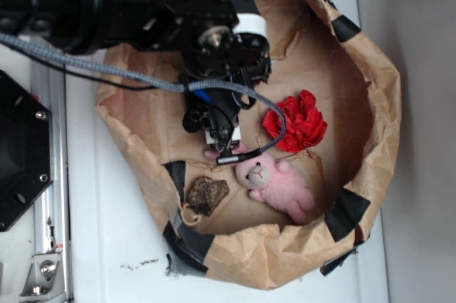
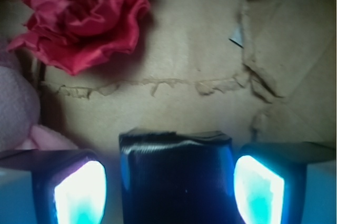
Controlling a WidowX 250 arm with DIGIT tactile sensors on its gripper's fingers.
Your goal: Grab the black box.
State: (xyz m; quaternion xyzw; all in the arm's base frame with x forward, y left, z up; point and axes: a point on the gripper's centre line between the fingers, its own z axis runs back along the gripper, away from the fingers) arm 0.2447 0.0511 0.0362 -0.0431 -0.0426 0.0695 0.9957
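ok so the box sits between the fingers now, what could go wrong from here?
1. The black box lies between the hand's fingers with gaps on both sides; its glossy surface may slip as they close.
2. The pink plush bear sits right beside the left finger and could get pinched in.
3. The exterior view hides the box under the arm, so only the wrist view can confirm the grip.

The exterior camera is looking down from overhead; the wrist camera is viewing close, sharing the flower (image 1: 297, 120) (image 2: 84, 18).
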